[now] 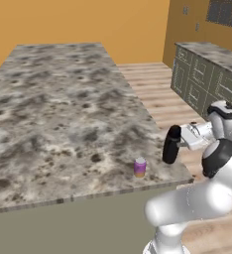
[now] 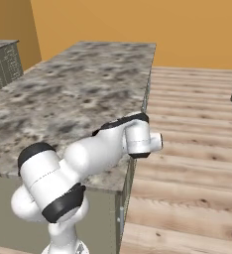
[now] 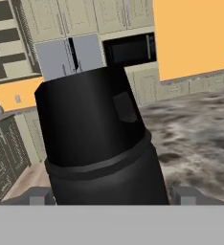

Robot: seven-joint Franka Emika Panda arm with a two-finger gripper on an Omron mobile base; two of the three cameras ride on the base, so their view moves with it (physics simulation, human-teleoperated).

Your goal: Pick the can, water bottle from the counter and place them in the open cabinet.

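The arm is bent low at the near right corner of the counter [image 1: 63, 114], its forearm level and the hand turned sideways toward the bottle [image 1: 171, 144]. The bottle stands upright at the counter's right edge, just in front of the hand; in the hand view it sits between the two fingertips [image 3: 39, 195] and seems to touch them — the gripper [image 3: 113, 195] looks clamped on it, jaws wide. The can [image 1: 140, 167] stands near the front edge, left of the bottle — apart from it.
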